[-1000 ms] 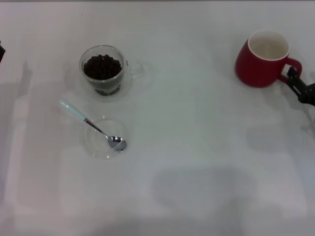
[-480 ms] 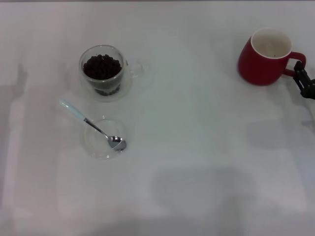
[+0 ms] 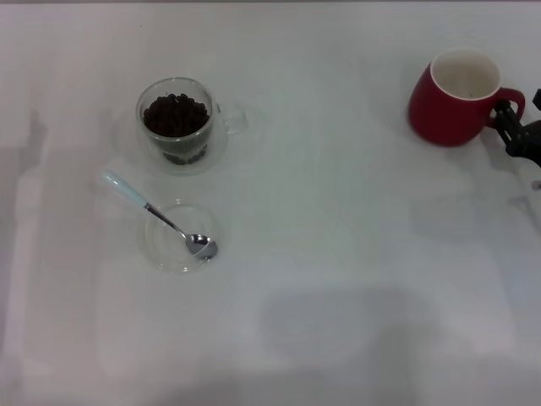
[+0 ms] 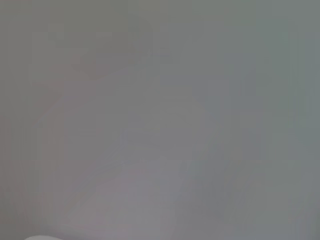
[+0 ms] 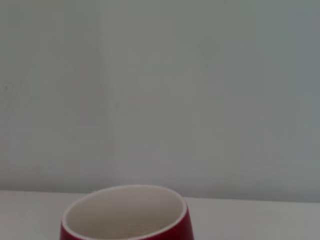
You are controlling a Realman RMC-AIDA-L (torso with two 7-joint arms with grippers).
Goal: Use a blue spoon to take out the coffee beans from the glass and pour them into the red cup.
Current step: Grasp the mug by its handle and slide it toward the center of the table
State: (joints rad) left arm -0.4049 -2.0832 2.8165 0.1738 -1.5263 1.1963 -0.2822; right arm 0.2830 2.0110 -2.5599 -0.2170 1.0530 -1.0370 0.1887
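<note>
Coffee beans [image 3: 175, 114], dark and heaped, fill the glass [image 3: 177, 125]; right gripper [image 3: 512, 128] jaws' state unclear.

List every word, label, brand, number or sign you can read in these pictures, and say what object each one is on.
There are none to read.
The red cup is plain red outside and white inside.
The glass of coffee beans, the blue spoon and the clear dish carry no marks.
The white table is blank.
</note>
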